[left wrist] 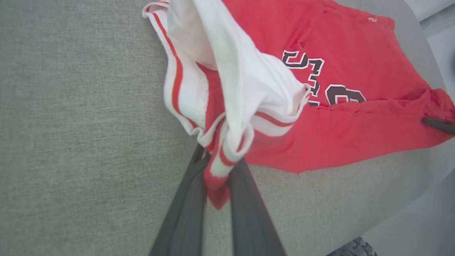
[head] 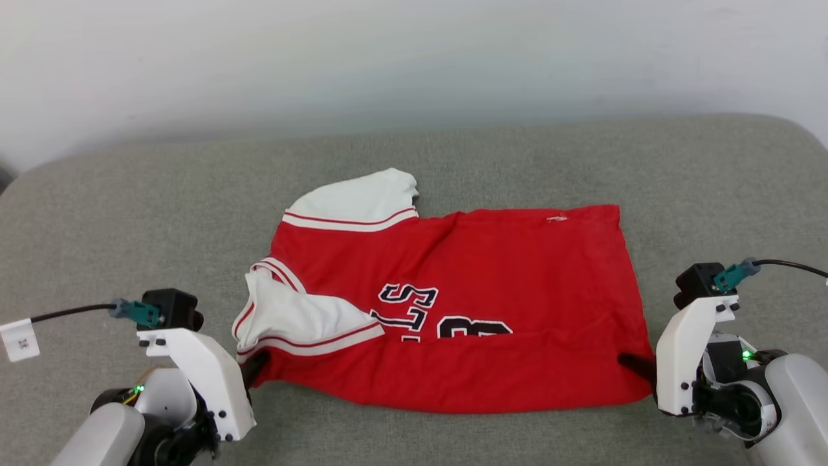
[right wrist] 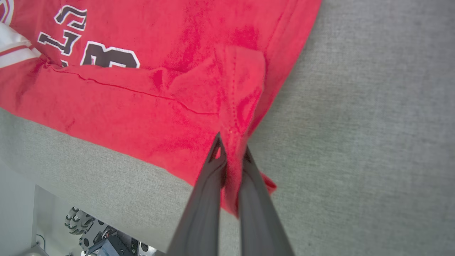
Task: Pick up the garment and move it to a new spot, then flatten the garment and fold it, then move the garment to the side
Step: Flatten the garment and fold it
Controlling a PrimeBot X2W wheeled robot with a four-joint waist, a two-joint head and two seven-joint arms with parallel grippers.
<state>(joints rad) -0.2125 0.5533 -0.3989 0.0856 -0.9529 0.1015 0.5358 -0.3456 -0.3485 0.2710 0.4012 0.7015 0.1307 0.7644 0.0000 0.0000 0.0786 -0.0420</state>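
The garment (head: 491,285) lies spread on the grey padded table (head: 453,155), red with white striped sleeves and black letters, its near edge folded up over the print. My left gripper (head: 253,367) is shut on the garment's near left corner by the white sleeve (left wrist: 245,89), pinching red and white fabric (left wrist: 217,170) between its dark fingers. My right gripper (head: 631,364) is shut on the near right corner, where the red hem (right wrist: 233,156) bunches between its fingers (right wrist: 209,185). The right gripper's finger tip (left wrist: 439,124) also shows at the garment's right end in the left wrist view.
Grey cushion surface lies bare to the left (head: 97,220), to the right (head: 731,194) and behind the garment. The table's near edge (right wrist: 89,185) runs just below the garment, with the robot's wheeled base (right wrist: 103,238) and floor beyond it. A pale wall (head: 414,58) stands behind.
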